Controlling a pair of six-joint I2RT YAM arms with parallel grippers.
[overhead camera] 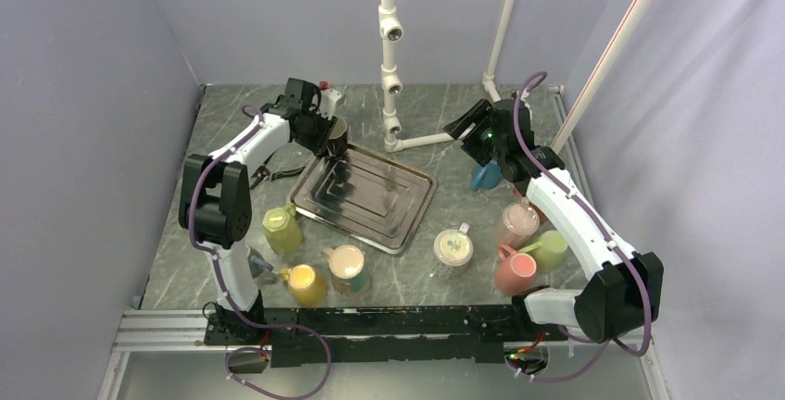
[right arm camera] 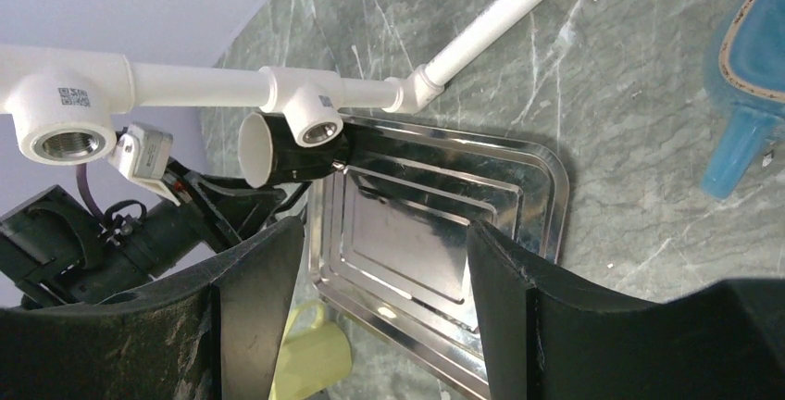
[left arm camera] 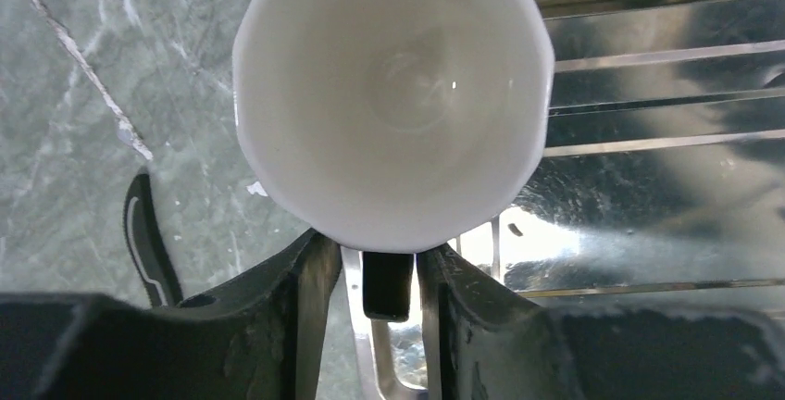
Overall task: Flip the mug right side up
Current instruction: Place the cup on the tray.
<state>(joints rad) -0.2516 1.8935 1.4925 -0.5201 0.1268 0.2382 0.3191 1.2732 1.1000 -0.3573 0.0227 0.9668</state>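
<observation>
Left fingers (left arm camera: 296, 307) at the bottom of the wrist frame, parted either side of the dark handle (left arm camera: 387, 284), with a sliver of shiny tray (left arm camera: 648, 94) visible between handle and one finger. Loose rather than clamped, by the look of it. Placed astride the handle probably for control of the turn without touching the rim.

Just beyond, filling the top centre: mug (left arm camera: 389, 94), white inside, mouth square to the lens. In the right wrist frame, mouth pointing the same way as the upright white pipe stand (right arm camera: 278, 85) and foot down at the tray's upper-left corner. Hence judged right side up, or very nearly. Whether on the raised lip or just inside it, not clear. Beside it, ridged tray toward the right of the frame, grey marbled bench (left arm camera: 111, 67) toward the left.

Right fingers (right arm camera: 255, 317) across the bottom of their own frame, spread wide with nothing between, well apart from the mug. Seemingly moving slowly into place to grasp a mug of their own. Farther off, at the right edge, a blue mug (right arm camera: 745, 67) on the bench.

Turning itself apparently done. Next, by judgement: left fingers back off the handle, straight and slow, since a foot so close to the tray's lip could rock under a sideways drag.
</observation>
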